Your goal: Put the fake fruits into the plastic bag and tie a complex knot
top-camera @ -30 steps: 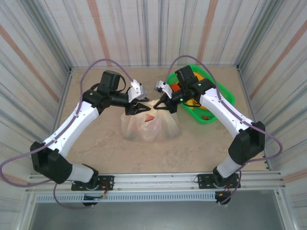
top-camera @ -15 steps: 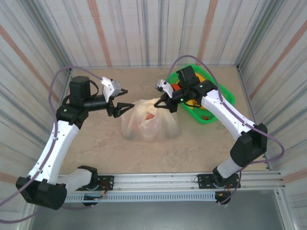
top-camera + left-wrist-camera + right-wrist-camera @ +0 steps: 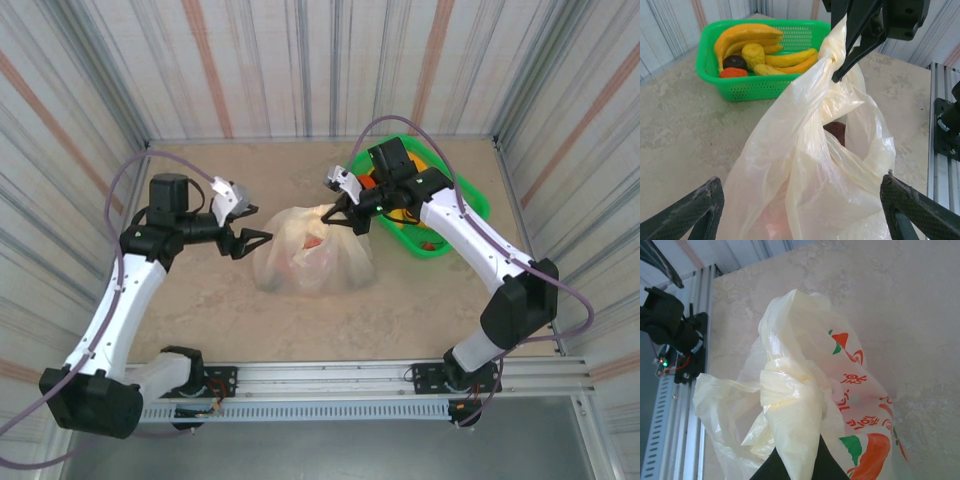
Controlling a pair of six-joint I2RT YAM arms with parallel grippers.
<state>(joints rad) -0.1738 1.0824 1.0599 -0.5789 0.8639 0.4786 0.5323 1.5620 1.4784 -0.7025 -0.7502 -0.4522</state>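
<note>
Subject: plastic bag [image 3: 312, 262], thin translucent cream film printed with red-orange fruit pictures and lettering, slumped on the table [image 3: 210, 290] between my two grippers. Its top is gathered into a knot [image 3: 832, 50], a tight wrapped band with loose film spilling below it. A dark red fruit [image 3: 838, 131] shows through the gap under the knot. A pinkish shape lower down is too blurred to identify.

My right gripper [image 3: 338, 218] is clamped on the bunched handle film at the knot, and the bag's top stands in a peak there. My left gripper [image 3: 252, 243] is spread wide and holds nothing. The bag's side lies just ahead of the gap between its fingers [image 3: 687, 215]; whether the tips touch the film I cannot tell.

Behind my left fingers there is bare table back to the corrugated walls [image 3: 80, 120]. Beyond my right fingers a green basket [image 3: 462, 205] stands near the bag but apart from it. A metal rail [image 3: 940, 125] runs along the near edge.

The left wrist camera gives the basket's fake fruits [image 3: 752, 52] plainly: yellow bananas [image 3: 790, 58], a dark purple piece [image 3: 734, 61] and an orange-red piece [image 3: 733, 73]. Overhead, my right arm covers part of that basket. The right wrist camera shows the knot's wrap close up, with one tail running down between my right fingertips and another flap spread towards the rail.
</note>
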